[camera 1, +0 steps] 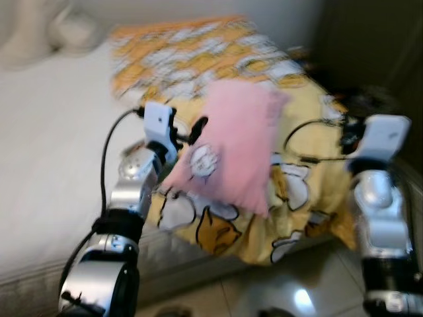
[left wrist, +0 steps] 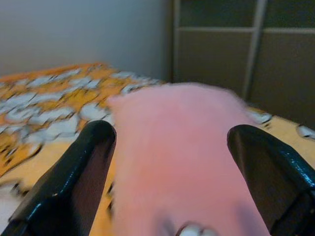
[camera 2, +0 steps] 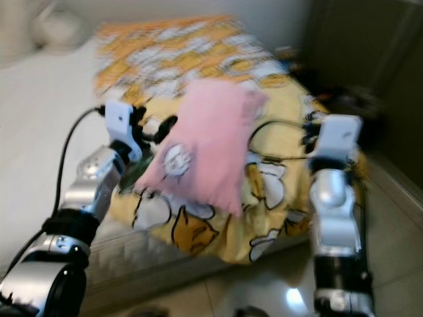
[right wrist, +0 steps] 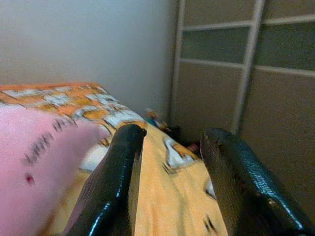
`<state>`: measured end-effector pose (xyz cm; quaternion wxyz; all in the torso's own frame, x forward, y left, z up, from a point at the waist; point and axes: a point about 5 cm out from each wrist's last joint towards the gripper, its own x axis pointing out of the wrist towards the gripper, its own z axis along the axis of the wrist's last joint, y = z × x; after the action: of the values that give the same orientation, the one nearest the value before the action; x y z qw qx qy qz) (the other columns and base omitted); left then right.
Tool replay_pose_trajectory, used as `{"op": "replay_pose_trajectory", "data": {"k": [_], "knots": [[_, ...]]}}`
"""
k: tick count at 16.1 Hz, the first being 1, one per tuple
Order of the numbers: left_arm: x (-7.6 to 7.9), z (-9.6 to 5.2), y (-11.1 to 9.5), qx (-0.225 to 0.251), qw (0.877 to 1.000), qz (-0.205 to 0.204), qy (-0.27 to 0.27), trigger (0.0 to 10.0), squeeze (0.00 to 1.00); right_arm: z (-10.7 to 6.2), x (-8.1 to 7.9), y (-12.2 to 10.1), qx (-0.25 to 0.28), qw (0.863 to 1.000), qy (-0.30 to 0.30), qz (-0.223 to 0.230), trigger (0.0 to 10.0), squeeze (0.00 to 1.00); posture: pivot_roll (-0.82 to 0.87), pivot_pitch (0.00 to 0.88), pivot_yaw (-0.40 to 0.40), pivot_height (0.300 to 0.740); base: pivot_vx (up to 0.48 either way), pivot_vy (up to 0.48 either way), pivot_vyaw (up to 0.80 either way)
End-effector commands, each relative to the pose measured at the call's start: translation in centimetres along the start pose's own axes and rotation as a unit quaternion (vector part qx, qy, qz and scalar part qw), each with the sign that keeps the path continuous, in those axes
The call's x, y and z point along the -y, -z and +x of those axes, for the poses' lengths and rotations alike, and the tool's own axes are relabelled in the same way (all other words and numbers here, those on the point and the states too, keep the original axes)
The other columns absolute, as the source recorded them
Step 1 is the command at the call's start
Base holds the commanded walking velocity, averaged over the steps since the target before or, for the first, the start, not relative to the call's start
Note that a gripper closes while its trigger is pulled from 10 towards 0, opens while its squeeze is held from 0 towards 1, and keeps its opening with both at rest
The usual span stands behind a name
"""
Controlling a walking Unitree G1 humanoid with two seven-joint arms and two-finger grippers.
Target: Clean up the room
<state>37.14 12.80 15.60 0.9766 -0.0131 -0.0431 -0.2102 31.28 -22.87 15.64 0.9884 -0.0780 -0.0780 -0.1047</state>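
Left eye view: the left pincer (camera 1: 198, 129) is raised over the foot end of the bed and empty, beside a pink, soft fabric cushion with a small white cartoon print (camera 1: 231, 148); the cushion lies tilted on the yellow-and-orange cartoon-print quilt (camera 1: 218, 53) that covers the foot of the bed and drapes over its near corner. The bare white mattress (camera 1: 53, 172) runs along the bed's left side, with pale pillows (camera 1: 39, 33) at the far left corner, blurred. The right arm (camera 1: 380, 191) is raised just beside the right edge of the bed, over the glossy tiled floor (camera 1: 297, 290). Right eye view: same layout; the right arm's white wrist housing (camera 2: 337, 139) stands apart from the cushion, and dark clutter by the bed's far right side is too blurred to identify. Left wrist view: the two black fingers (left wrist: 74, 182) stand wide, one on each side of the pink cushion, which lies beyond them; the cushion is not gripped. Right wrist view: the right pincer (right wrist: 170, 142) is parted and empty, aimed along the quilt toward a brown panelled wardrobe (right wrist: 246, 73). Progress assessment: no item is in hand; the quilt is unstraightened, so most of the tidying appears to remain.
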Motion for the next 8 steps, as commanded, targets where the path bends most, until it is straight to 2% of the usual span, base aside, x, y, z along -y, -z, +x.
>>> {"op": "replay_pose_trajectory", "data": {"k": [1, 2, 8], "knots": [[-1.1, -0.5, 0.3, -0.008, 1.000, 0.000, -0.030, 10.0, 0.00, 0.0, -0.8, -0.3, 0.001, 1.000, -0.012, 0.007, 10.0, 0.00, -0.16, 0.000, 0.069, 0.724, 0.000, 0.000, 0.00], [-1.5, -0.6, 0.4, -0.014, 0.999, 0.002, -0.047, 10.0, 0.00, -0.1, -0.9, -0.1, -0.002, 1.000, -0.014, 0.009, 10.0, 0.00, -0.16, 0.000, 0.070, 0.724, 0.000, 0.000, 0.00], [-1.8, -0.8, 0.8, -0.013, 0.997, -0.018, -0.079, 10.0, 0.00, -0.6, -1.8, 0.3, -0.012, 0.999, -0.039, 0.021, 10.0, 0.00, -0.16, 0.000, 0.068, 0.724, 0.000, 0.434, 0.00]]}}
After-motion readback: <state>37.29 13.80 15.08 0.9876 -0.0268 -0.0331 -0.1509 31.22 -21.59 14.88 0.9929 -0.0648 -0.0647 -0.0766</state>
